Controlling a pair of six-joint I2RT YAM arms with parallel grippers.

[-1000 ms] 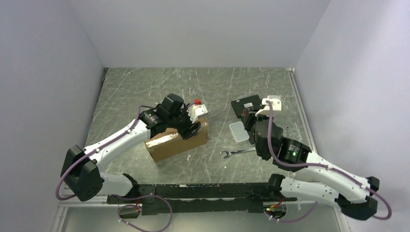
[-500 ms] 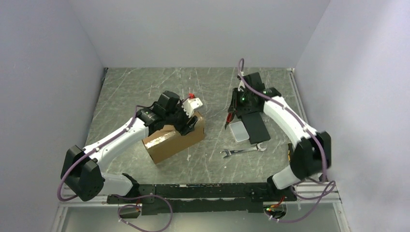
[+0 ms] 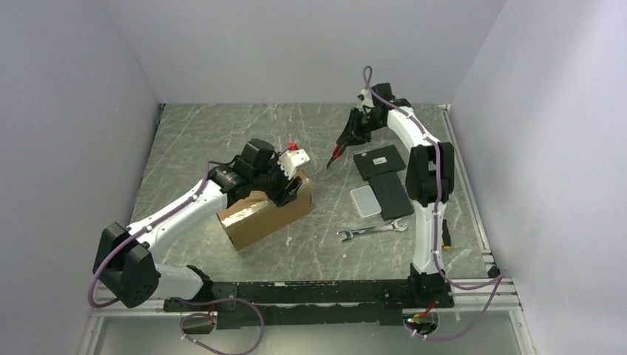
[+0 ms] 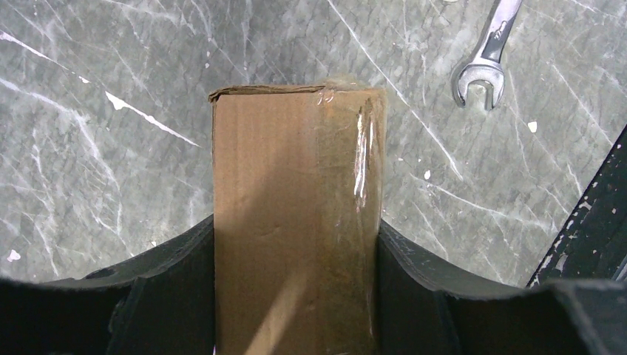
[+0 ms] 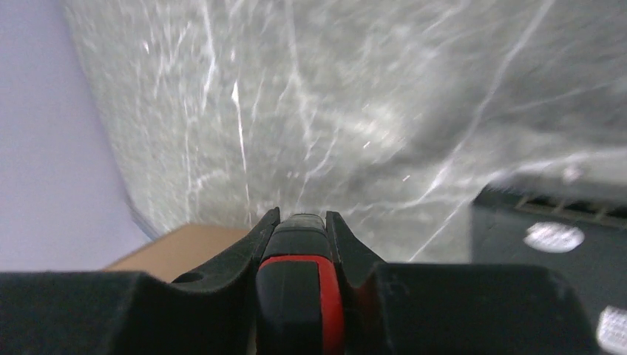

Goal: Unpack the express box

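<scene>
- I see the left gripper (image 4: 296,248) clamped across the express box (image 4: 296,148), left of middle on the table (image 3: 222,133)
- Right gripper (image 5: 302,219) pinches a red-and-black tool (image 5: 299,292)
- A wrench (image 3: 367,232) lies to the right of the box

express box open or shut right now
Shut. The express box lid lies flat, clear tape crossing its end seam; the left gripper clamps its sides.

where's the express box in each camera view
Top external: express box left of centre, gripped by the left gripper.
Left wrist: centre to bottom edge, between the gripper's fingers.
Right wrist: only a tan corner, probably it, lower left.
Shared landmark: the scratched grey table, in all three; the wrench shows in top and left wrist.
</scene>
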